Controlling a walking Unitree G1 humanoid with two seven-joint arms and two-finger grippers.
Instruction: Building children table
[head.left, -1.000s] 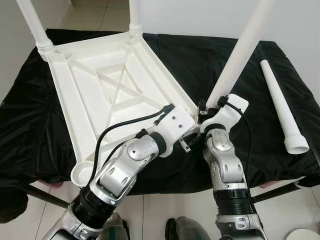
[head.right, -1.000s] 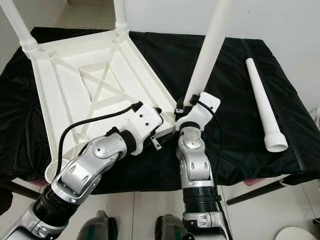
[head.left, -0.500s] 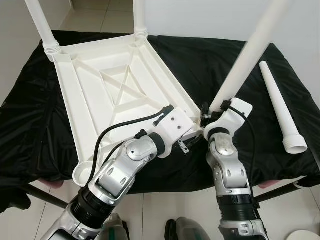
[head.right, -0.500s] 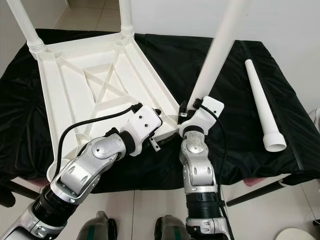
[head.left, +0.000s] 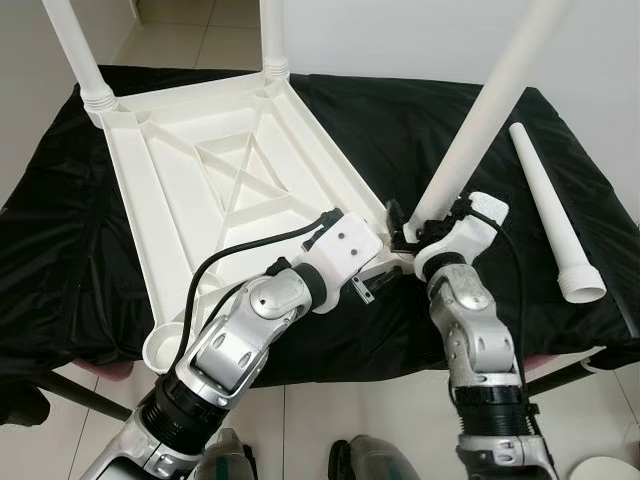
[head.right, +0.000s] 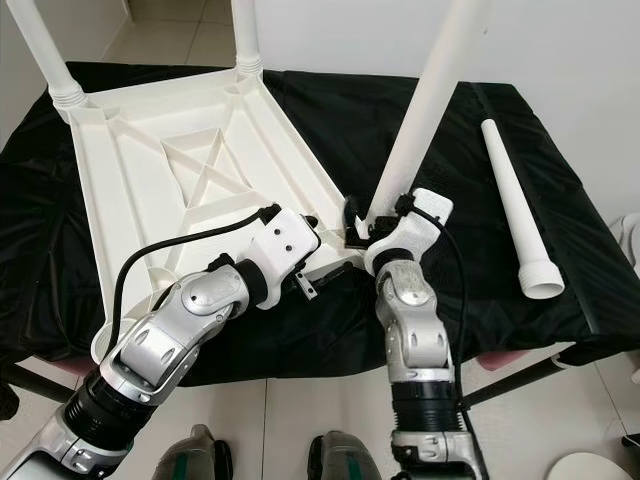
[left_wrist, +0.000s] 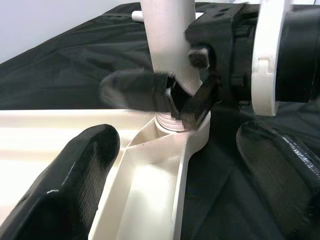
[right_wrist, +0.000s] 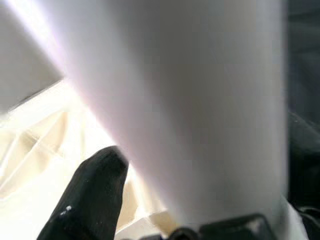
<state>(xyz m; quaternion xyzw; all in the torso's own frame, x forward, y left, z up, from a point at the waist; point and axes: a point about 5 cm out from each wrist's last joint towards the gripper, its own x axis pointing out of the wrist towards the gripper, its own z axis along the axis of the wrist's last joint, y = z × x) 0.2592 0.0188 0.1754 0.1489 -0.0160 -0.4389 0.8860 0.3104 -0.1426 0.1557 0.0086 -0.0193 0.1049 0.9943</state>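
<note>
Table top (head.left: 230, 190): laid upside down on the black cloth (head.left: 60, 230).
Leg (head.left: 478, 120): right gripper low beside it, jaws open round it, at the corner socket (left_wrist: 172, 125).
Left gripper (left_wrist: 170, 165): jaws wide, nothing held.
Feel: judged light, stiff, smooth plastic; best gripped near the bottom.
Spare leg (head.left: 552, 215): lying on the cloth.

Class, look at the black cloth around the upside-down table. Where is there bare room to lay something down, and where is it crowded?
Free: the black cloth between the tabletop and the loose leg. Crowded: the near corner, where the right claw is open around a leg at its socket and the left claw sits beside it.

The right gripper (left_wrist: 187, 97) is open around the white leg (left_wrist: 167, 55) at the tabletop's corner socket (left_wrist: 172, 125).
</note>
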